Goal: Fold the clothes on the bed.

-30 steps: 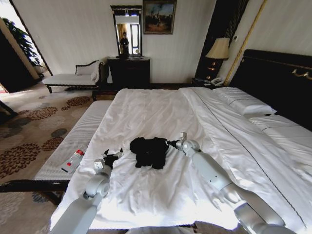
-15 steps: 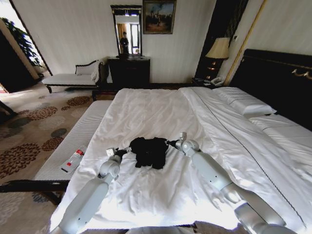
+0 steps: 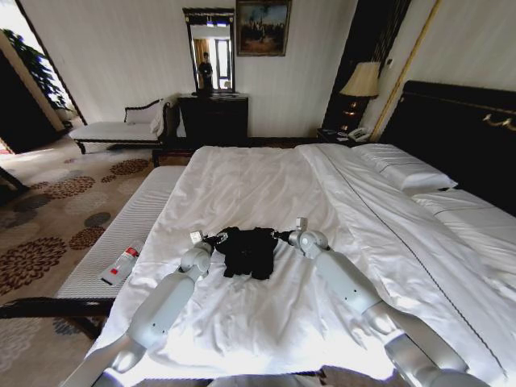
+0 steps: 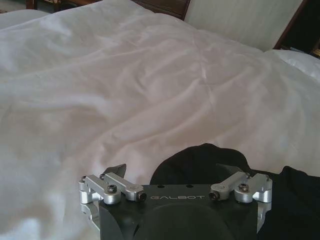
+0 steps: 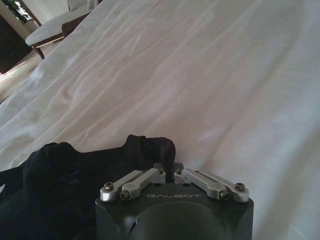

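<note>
The clothes (image 3: 250,251) lie as a bunched black heap on the white duvet of the bed (image 3: 258,181), near its foot. My left gripper (image 3: 216,239) is at the heap's left edge. In the left wrist view this gripper (image 4: 172,171) is open, its jaws spread wide, with a black fold of the clothes (image 4: 200,159) between them. My right gripper (image 3: 282,236) is at the heap's right edge. In the right wrist view it (image 5: 167,169) is shut, pinching a raised corner of the clothes (image 5: 150,146).
A narrow white-cushioned bench (image 3: 133,222) runs along the bed's left side with a white and red bottle (image 3: 122,264) on it. Pillows (image 3: 403,171) and a dark headboard (image 3: 459,129) are at the right. A chaise (image 3: 121,129) and a dresser (image 3: 214,119) stand by the far wall.
My left arm has reached forward and right across the duvet, bringing its gripper from well left of the clothes up to their left edge. The right gripper has stayed put.
</note>
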You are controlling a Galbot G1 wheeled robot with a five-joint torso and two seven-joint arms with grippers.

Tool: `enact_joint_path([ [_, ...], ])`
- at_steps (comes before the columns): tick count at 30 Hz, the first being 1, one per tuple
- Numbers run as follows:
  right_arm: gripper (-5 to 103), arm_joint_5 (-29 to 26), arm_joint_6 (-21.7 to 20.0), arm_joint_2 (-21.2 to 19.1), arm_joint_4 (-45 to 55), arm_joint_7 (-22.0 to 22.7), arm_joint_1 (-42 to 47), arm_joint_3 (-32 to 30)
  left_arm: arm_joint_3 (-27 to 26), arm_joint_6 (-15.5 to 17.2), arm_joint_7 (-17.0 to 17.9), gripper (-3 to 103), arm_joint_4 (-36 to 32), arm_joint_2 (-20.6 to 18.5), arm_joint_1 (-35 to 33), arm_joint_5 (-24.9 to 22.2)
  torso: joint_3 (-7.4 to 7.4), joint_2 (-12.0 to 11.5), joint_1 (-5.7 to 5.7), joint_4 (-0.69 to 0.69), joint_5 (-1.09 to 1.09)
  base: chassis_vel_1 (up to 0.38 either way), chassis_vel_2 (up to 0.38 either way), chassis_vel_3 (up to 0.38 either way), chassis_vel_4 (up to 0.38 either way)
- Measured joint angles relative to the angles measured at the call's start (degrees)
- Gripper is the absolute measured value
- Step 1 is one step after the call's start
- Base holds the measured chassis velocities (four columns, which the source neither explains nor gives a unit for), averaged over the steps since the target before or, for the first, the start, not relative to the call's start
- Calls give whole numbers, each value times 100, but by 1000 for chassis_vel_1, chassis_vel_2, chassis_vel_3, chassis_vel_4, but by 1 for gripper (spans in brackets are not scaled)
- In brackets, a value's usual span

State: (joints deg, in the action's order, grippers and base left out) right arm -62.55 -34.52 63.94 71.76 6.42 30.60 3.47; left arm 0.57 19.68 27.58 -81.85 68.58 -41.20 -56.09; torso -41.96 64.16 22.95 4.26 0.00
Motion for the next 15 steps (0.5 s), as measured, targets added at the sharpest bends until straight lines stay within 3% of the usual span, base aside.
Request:
enact_joint_path([
  [8, 2, 44, 23, 4, 10, 7, 78, 0, 0, 61, 70, 102, 315, 311, 88, -29, 0, 0, 0, 0, 1, 0, 0, 0, 0],
  [11, 2, 76, 36, -18, 33, 7, 111, 23, 2, 98, 100, 97, 390, 403, 91, -20, 0, 0, 0, 0, 1, 0, 0, 0, 0],
  [14, 2, 98, 44, -56, 72, 8, 142, 32, 6, 99, 106, 82, 409, 427, 85, 62, 0, 1, 0, 0, 0, 0, 0, 0, 0],
  [15, 2, 98, 44, -56, 72, 8, 142, 32, 6, 99, 106, 82, 409, 427, 85, 62, 0, 1, 0, 0, 0, 0, 0, 0, 0],
])
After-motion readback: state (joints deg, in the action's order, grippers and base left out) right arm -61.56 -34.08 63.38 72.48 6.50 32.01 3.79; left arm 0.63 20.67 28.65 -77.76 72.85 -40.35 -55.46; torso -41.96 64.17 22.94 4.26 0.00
